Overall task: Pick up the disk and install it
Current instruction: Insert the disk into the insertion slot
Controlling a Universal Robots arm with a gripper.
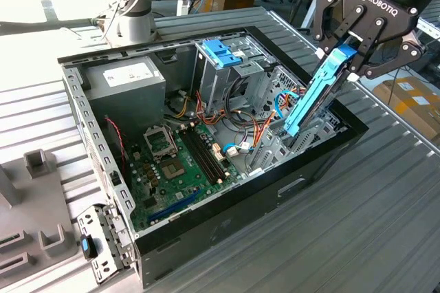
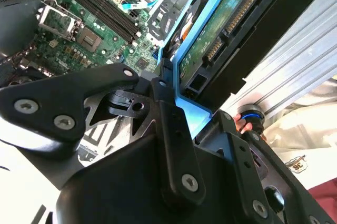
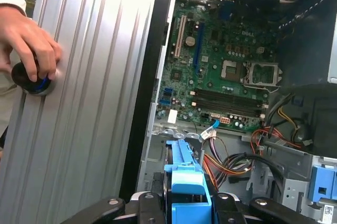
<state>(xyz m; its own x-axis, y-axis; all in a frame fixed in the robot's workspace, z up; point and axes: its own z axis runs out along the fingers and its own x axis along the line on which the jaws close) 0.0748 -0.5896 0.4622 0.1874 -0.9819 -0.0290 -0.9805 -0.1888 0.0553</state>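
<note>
The disk [image 1: 313, 97], a dark flat drive framed by light-blue rails, hangs tilted, its lower end down inside the open computer case [image 1: 227, 200] at the exterior view's right side. My gripper [image 1: 347, 56] is shut on the disk's upper end. In the second wrist view the disk's green circuit side [image 2: 221, 29] runs away from the black fingers [image 2: 166, 103]. In the first wrist view the blue end of the disk [image 3: 185, 176] sits between the jaws, above the bay's cables.
The case holds a green motherboard [image 1: 179, 162], a grey power supply [image 1: 127, 76], bundled cables, and a grey cage with a broad blue handle [image 1: 221, 52]. A person's hand [image 3: 31, 40] rests on a black knob [image 3: 29, 79] on the ribbed table beside the case. Grey fixtures [image 1: 34, 197] stand at the exterior view's left.
</note>
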